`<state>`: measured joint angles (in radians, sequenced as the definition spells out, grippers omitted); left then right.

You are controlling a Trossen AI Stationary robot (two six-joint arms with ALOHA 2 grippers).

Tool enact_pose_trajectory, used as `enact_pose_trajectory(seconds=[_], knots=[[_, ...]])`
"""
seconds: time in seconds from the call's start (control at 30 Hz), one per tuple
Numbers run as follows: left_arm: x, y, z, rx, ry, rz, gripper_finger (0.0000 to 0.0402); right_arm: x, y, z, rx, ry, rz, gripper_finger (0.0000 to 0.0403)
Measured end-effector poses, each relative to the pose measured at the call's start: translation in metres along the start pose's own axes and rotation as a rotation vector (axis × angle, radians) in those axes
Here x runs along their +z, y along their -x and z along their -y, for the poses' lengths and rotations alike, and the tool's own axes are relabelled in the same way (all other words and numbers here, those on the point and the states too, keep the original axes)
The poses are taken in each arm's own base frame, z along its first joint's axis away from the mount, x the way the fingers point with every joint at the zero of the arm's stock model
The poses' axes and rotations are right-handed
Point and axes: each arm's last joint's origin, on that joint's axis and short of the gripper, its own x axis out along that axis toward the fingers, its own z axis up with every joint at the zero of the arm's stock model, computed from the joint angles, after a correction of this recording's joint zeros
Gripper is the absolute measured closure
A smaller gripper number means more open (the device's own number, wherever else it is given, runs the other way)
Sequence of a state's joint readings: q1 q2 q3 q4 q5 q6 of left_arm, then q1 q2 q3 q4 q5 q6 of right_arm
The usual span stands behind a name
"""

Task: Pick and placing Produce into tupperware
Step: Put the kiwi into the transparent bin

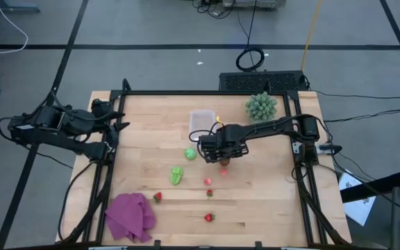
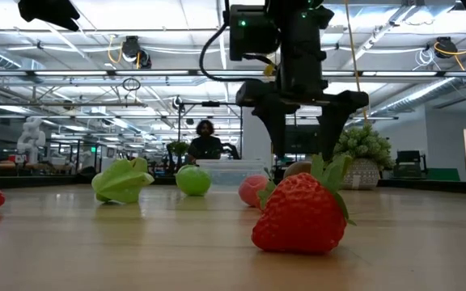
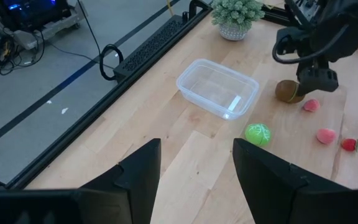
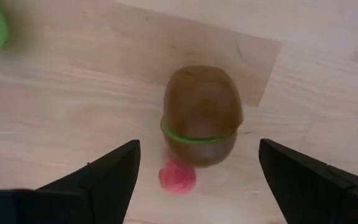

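- The right gripper [image 4: 194, 168] hangs over mid-table with fingers spread wide — the brown kiwi [image 4: 200, 115] lies on the wood between them, ungripped, a pink piece [image 4: 178, 176] just beside it.
- The clear tupperware [image 1: 202, 121] sits empty near the far edge, close to the kiwi.
- A round green piece [image 1: 190, 153], a ridged green piece [image 1: 176, 175] and strawberries [image 1: 209, 217] lie scattered toward the purple cloth [image 1: 130, 216].
- The left gripper [image 3: 194, 168] waits off the table's left edge, fingers parted, holding nothing.
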<state>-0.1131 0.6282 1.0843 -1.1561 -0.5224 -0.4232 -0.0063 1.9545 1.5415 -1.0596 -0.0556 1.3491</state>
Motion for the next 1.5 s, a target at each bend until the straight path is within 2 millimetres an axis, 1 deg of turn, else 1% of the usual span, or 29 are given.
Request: enact_pose_trajectory(seconds=[0.23, 0.43, 0.53, 0.77, 1.5], knots=[[0.000, 0.000, 0.000, 0.000, 0.000, 0.000, 0.0197, 0.003, -0.008, 0.002, 0.013, 0.009, 0.002, 0.0083], [0.000, 0.000, 0.000, 0.000, 0.000, 0.000, 0.0197, 0.005, -0.025, 0.006, 0.032, 0.016, 0.007, 0.0083], [0.000, 0.000, 0.000, 0.000, 0.000, 0.000, 0.0197, 0.006, -0.029, 0.007, 0.040, 0.020, 0.009, 0.0083], [0.000, 0.000, 0.000, 0.000, 0.000, 0.000, 0.0197, 0.007, -0.029, 0.008, 0.040, 0.032, 0.009, 0.0086], [0.000, 0.000, 0.000, 0.000, 0.000, 0.000, 0.0197, 0.009, -0.029, 0.008, 0.043, -0.008, 0.009, 0.0134]])
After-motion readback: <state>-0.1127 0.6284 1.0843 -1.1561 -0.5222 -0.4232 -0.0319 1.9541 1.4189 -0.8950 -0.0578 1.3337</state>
